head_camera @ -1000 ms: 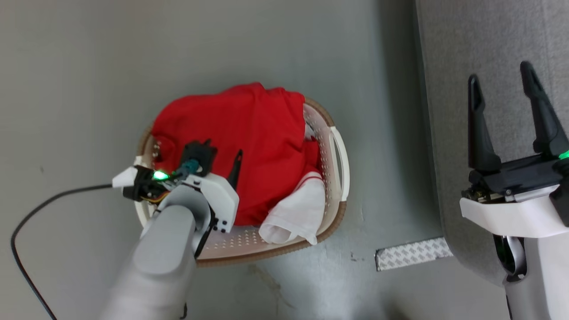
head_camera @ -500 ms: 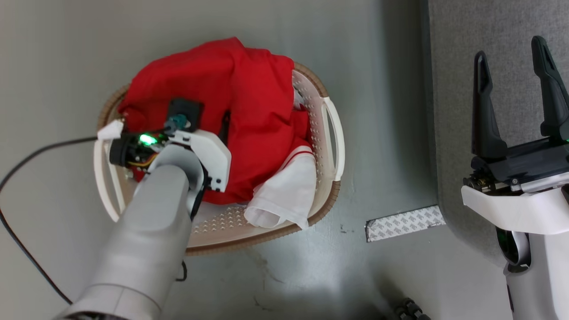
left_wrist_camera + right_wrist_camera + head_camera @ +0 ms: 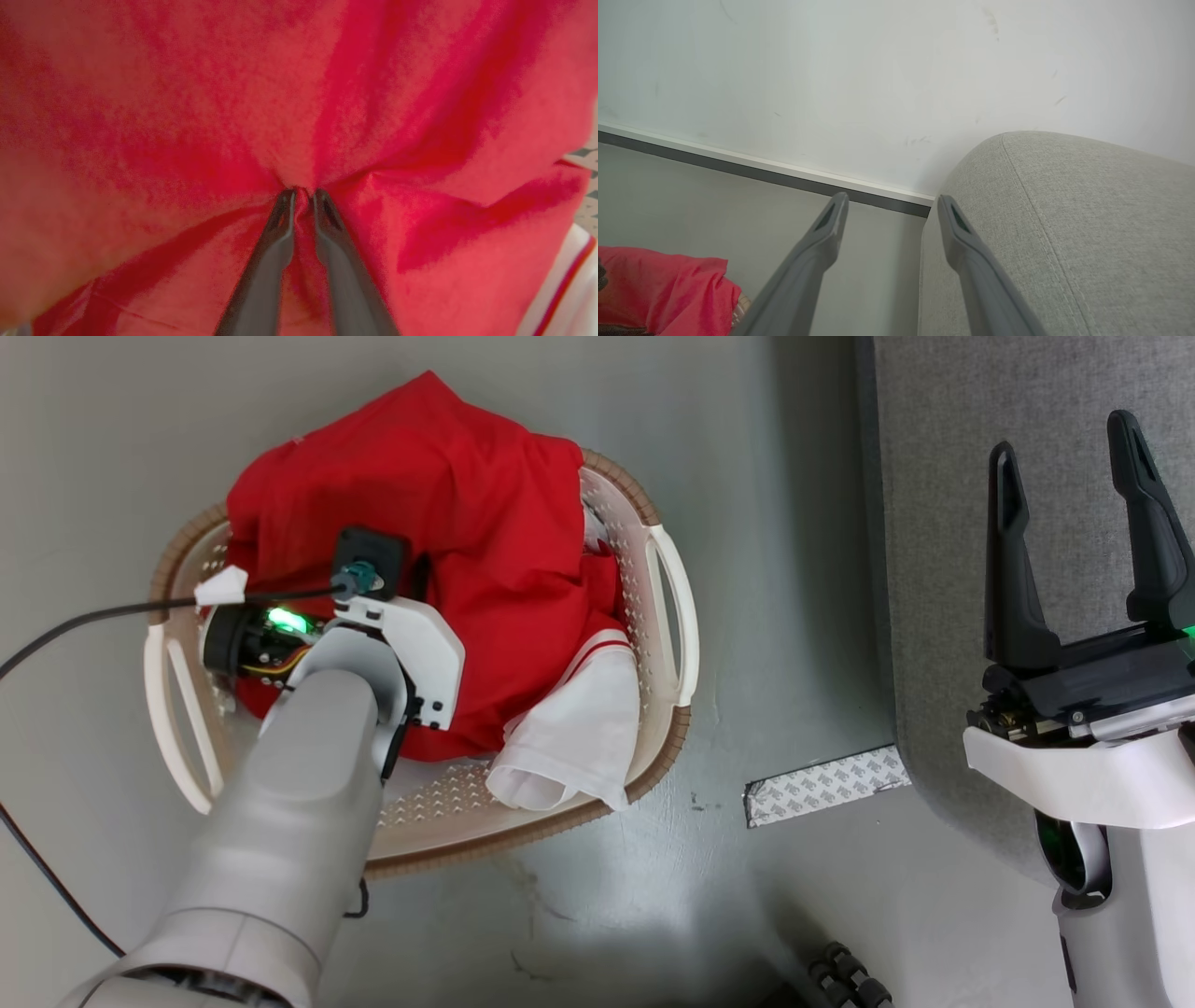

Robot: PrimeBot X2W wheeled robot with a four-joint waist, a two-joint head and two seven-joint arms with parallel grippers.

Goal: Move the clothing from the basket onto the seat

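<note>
Fingers of my left gripper (image 3: 302, 198) are pinched almost together on a raised fold of the bright red, soft fabric clothing (image 3: 485, 523), and creases fan out from the pinch. The pile lies heaped in the oval cream-white perforated plastic basket (image 3: 668, 616) on the grey floor (image 3: 766, 448). One red edge is draped over the far rim, and a white sleeve with thin red stripes (image 3: 569, 747) is slumped against the near wall. My right gripper (image 3: 1061, 437) hangs with its fingers spread wide and empty at the edge of the large light-grey woven-fabric sofa (image 3: 934, 476), near the basket.

I judge the cloth light and limp. It will stretch and trail, it could snag the rim, and a thin pinch may slip. A deeper bite on a bunched fold near the middle should hold best. Whether I have caught one garment or both, I cannot tell.
</note>
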